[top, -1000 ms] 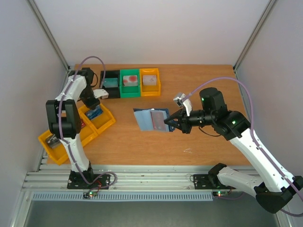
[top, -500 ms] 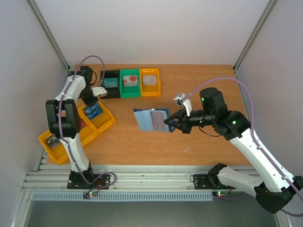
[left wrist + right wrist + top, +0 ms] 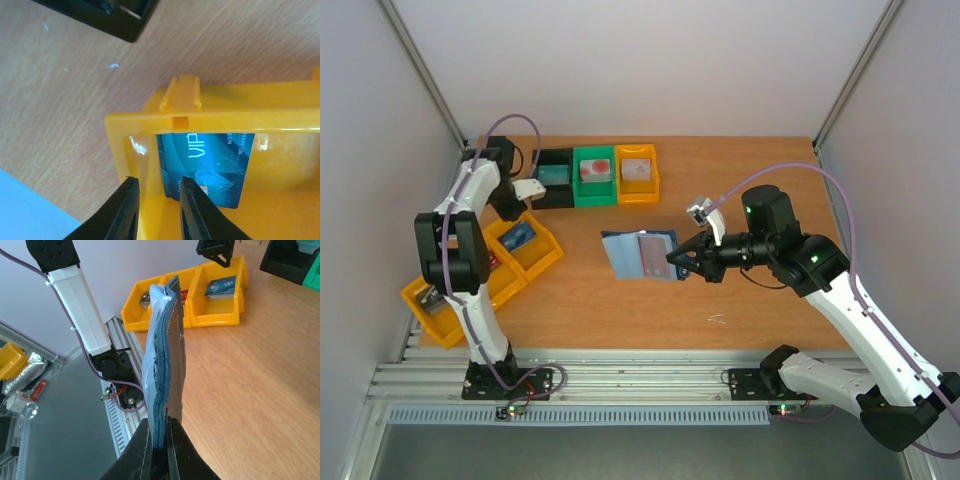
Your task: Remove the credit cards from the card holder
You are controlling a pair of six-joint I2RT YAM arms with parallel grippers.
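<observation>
The right tool (image 3: 159, 437) is clamped together on one edge of the card holder (image 3: 162, 350), which juts straight out from its tips with its pale inner pages spread open. The left tool (image 3: 158, 182) hangs over the corner of a yellow bin (image 3: 210, 122) on the worktop (image 3: 740, 180), its fingers a little apart and gripping nothing. A blue card (image 3: 210, 165) lies flat in that bin, just beneath and ahead of the tool's tips.
</observation>
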